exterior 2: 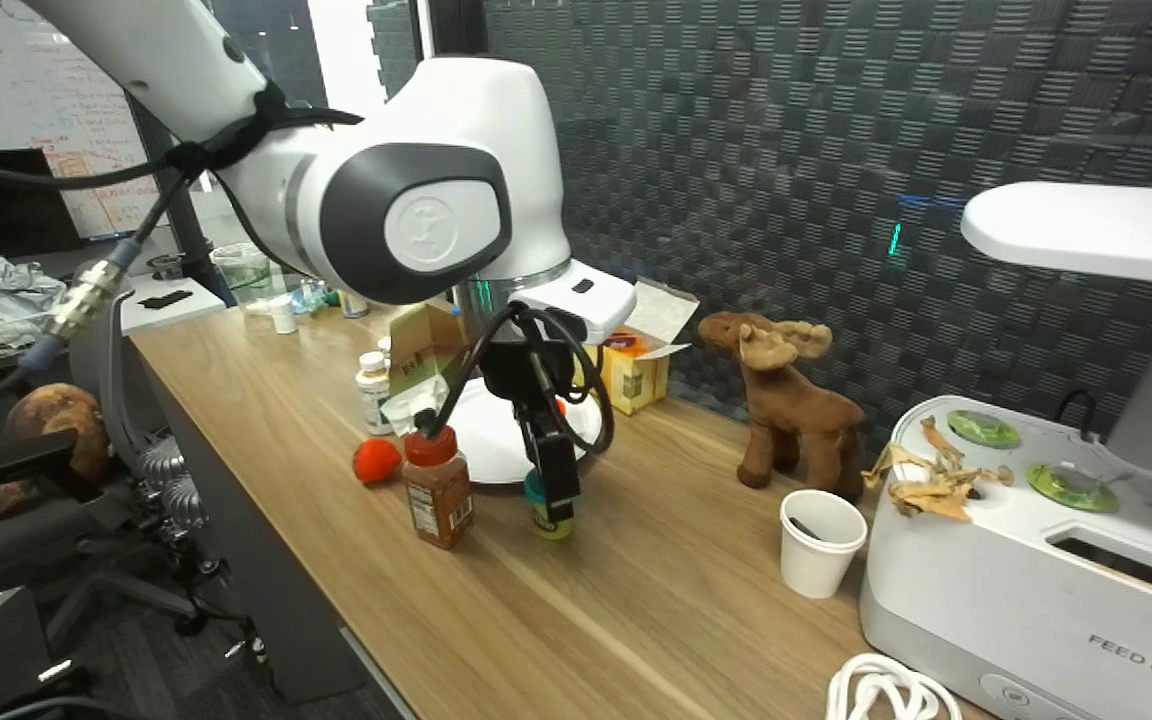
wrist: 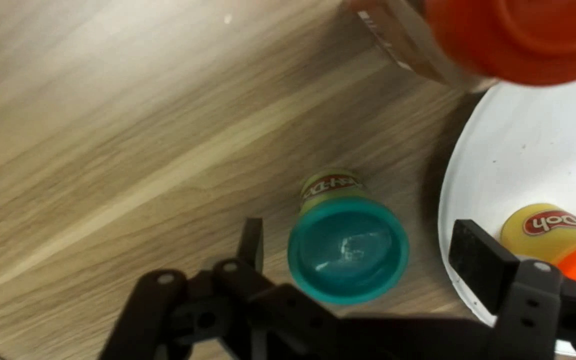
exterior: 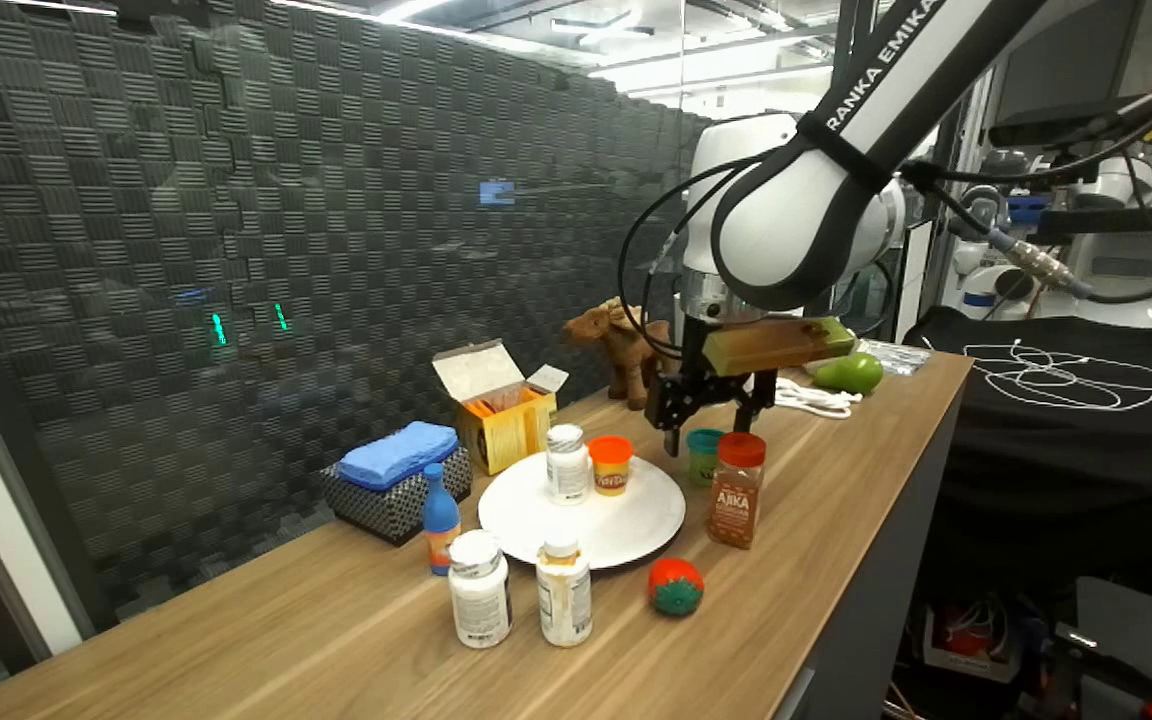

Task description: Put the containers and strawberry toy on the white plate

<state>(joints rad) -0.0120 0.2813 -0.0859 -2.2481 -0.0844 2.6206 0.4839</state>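
My gripper (wrist: 360, 239) stands open, one finger to each side of the teal-lidded container (wrist: 348, 250) and apart from it. That container stands upright on the table beside the white plate (exterior: 636, 530). On the plate are a white bottle (exterior: 568, 472) and the orange-lidded container (exterior: 611, 475). The brown spice jar (exterior: 734, 505) with its red cap stands close to the teal one, off the plate. Two more white bottles, a wide one (exterior: 481, 605) and a slimmer one (exterior: 564, 605), stand beside the plate. The strawberry toy (exterior: 676, 587) lies on the table, also visible in both exterior views.
A blue bottle (exterior: 439, 520) and a dark box with a blue cloth (exterior: 398, 455) stand by the plate. Along the wall are an open yellow carton (exterior: 511, 430) and a brown moose toy (exterior 2: 796, 430). A paper cup (exterior 2: 816, 550) stands by a white appliance (exterior 2: 1036, 590).
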